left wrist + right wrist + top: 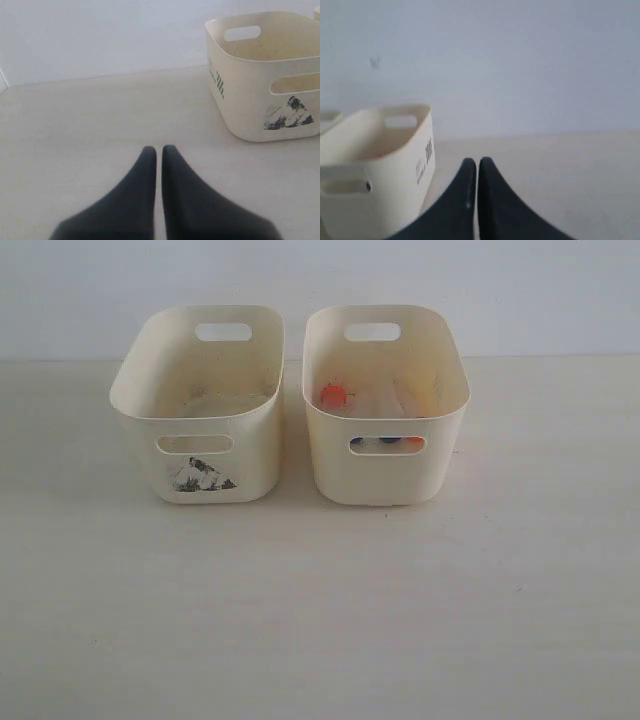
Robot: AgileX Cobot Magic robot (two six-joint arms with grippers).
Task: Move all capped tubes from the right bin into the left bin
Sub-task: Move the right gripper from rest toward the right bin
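Left bin, right bin holding capped tubes, left tool, right tool, 2 clenched

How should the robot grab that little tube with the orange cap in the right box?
Probably from straight above, since the bin has tall walls that block every side. The orange-capped tube seems to lie on its side, so pinching across its clear body just behind the cap looks best. Its exact tilt is hard to tell.
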